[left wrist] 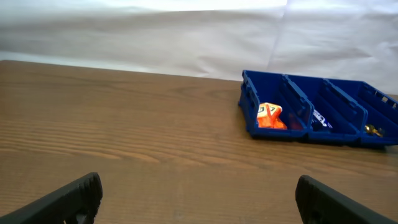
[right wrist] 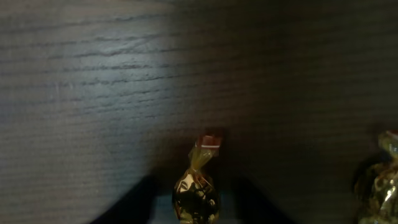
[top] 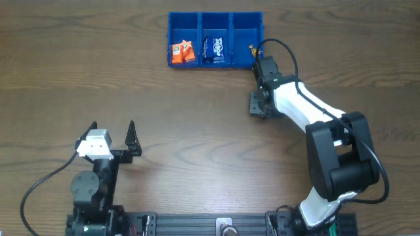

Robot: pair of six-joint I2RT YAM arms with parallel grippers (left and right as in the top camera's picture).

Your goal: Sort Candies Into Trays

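Gold foil candy (right wrist: 196, 193) at right gripper (top: 258, 105), low over bench (top: 98, 78), near tray (top: 169, 39); hold cannot be told. Likely light, crinkly, slippery: pinch round body, not twisted tail. Left gripper (top: 113, 126) fingers wide, empty.

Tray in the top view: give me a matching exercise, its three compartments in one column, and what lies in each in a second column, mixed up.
Tray, sides as in the top view.

Column one:
1. left compartment
2. middle compartment
3. right compartment

Column two:
A. blue candy
B. gold candy
C. orange candies

Pairs: 1-C, 2-A, 3-B
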